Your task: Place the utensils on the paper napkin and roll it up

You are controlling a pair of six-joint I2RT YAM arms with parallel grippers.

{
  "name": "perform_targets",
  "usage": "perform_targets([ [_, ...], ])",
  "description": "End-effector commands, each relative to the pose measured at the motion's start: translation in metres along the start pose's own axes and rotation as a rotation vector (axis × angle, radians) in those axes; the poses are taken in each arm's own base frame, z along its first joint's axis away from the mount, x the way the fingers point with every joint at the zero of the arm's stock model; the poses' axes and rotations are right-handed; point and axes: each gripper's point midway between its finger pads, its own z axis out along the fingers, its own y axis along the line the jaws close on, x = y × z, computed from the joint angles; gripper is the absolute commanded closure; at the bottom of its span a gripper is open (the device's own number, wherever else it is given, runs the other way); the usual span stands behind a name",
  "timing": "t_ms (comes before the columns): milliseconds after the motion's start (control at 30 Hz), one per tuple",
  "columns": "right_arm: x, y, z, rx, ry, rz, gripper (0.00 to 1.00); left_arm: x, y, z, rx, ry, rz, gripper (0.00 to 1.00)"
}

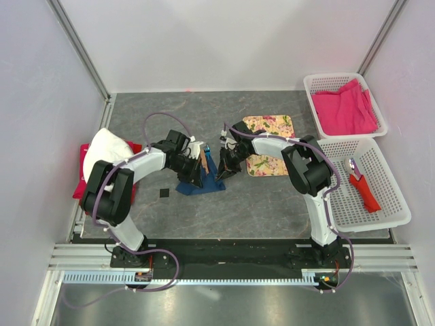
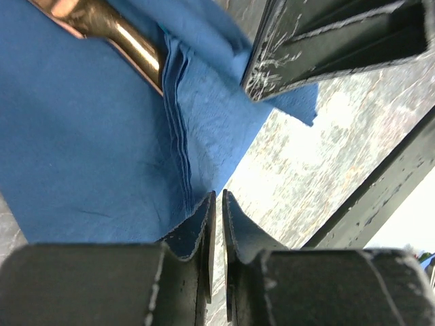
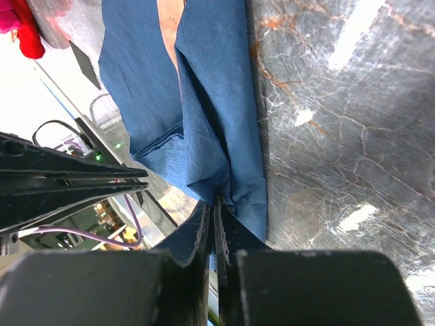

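Left arm (image 1: 146, 163) and right arm (image 1: 272, 144) bending inward, left gripper (image 2: 219, 198) and right gripper (image 3: 216, 204) pinching tight, tips sitting close together

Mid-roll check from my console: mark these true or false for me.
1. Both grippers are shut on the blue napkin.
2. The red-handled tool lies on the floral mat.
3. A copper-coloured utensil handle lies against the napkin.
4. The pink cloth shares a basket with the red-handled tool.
1. True. The left gripper and the right gripper each pinch a fold of the blue napkin.
2. False. The red-handled tool lies in the nearer white basket, apart from the floral mat.
3. True. The copper-coloured utensil handle rests along the napkin's folded edge.
4. False. The pink cloth is in the farther white basket.
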Motion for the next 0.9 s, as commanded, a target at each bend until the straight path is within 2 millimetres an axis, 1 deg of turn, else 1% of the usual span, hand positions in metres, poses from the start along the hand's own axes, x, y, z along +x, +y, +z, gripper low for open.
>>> perform_targets([
  [0, -0.008, 0.007, -0.003, -0.008, -0.030, -0.010, 0.92, 0.002, 0.007, -0.001, -0.017, 0.020, 0.052, 0.87],
  [200, -0.009, 0.013, -0.006, -0.027, -0.034, -0.013, 0.95, 0.002, 0.017, 0.008, -0.036, 0.042, 0.008, 0.88],
  [233, -0.009, 0.016, -0.006, -0.035, -0.036, -0.006, 0.96, 0.002, 0.018, 0.009, -0.036, 0.043, 0.004, 0.87],
  [267, -0.011, 0.019, -0.007, -0.046, -0.043, -0.007, 0.99, 0.003, 0.019, 0.012, -0.033, 0.050, -0.005, 0.88],
  [300, -0.011, 0.022, -0.008, -0.060, -0.041, -0.001, 1.00, 0.002, 0.019, 0.013, -0.032, 0.051, -0.006, 0.88],
  [400, -0.013, 0.032, -0.009, -0.092, -0.050, 0.014, 1.00, 0.004, 0.021, 0.017, -0.032, 0.061, -0.015, 0.89],
  [467, -0.014, 0.038, -0.008, -0.112, -0.056, 0.025, 1.00, 0.005, 0.022, 0.018, -0.030, 0.066, -0.020, 0.90],
  [533, -0.012, 0.041, -0.006, -0.125, -0.051, 0.041, 1.00, 0.006, 0.023, 0.020, -0.029, 0.070, -0.026, 0.91],
  [600, -0.014, 0.043, -0.004, -0.138, -0.056, 0.057, 1.00, 0.006, 0.023, 0.021, -0.032, 0.069, -0.026, 0.92],
  [867, -0.014, 0.058, 0.007, -0.178, -0.059, 0.067, 1.00, 0.009, 0.025, 0.022, -0.035, 0.071, -0.025, 0.93],
])
